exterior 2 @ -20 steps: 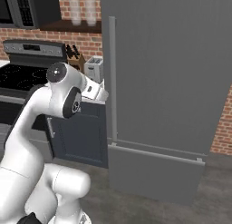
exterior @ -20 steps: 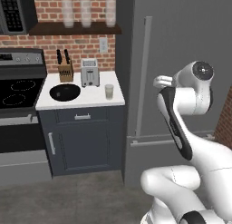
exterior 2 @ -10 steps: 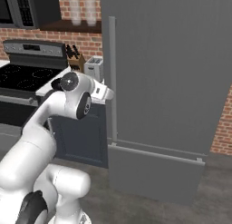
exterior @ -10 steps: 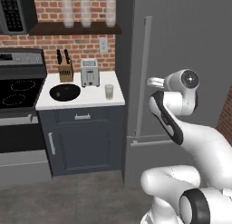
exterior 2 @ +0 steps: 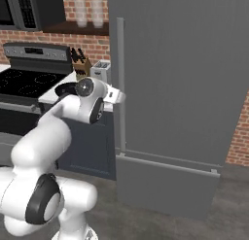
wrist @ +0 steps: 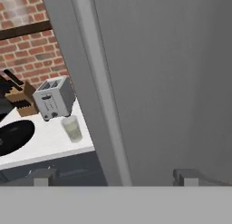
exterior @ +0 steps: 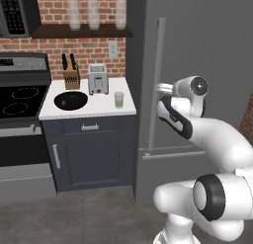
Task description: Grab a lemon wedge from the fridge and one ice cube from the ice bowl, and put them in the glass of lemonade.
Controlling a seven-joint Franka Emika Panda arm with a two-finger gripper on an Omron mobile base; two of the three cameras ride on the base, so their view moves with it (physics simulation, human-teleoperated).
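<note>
The dark grey fridge [exterior: 212,50] stands with its door shut, so the lemon wedge is hidden inside. My gripper [exterior: 161,88] is open, right at the long light-grey bar handle [exterior: 157,65]. In the hand view the handle [wrist: 97,96] runs up between my two fingertips [wrist: 188,176], gripper [wrist: 115,177]. From the right, the gripper's fingers overlap the handle [exterior 2: 120,64]. On the white counter stand the black ice bowl [exterior: 71,100] and the glass of lemonade [exterior: 119,100], also the glass [wrist: 72,128]. I cannot make out an ice cube in the bowl.
A toaster [exterior: 98,79] and a knife block [exterior: 71,78] stand at the back of the counter [exterior: 99,108]. A black stove [exterior: 20,102] is to its left. Tall clear glasses [exterior: 94,13] line the shelf above. A lower freezer drawer [exterior 2: 165,185] sits shut below the door.
The arm has swung left and forward, bringing the open gripper up to the fridge handle. The counter's things have not moved.
</note>
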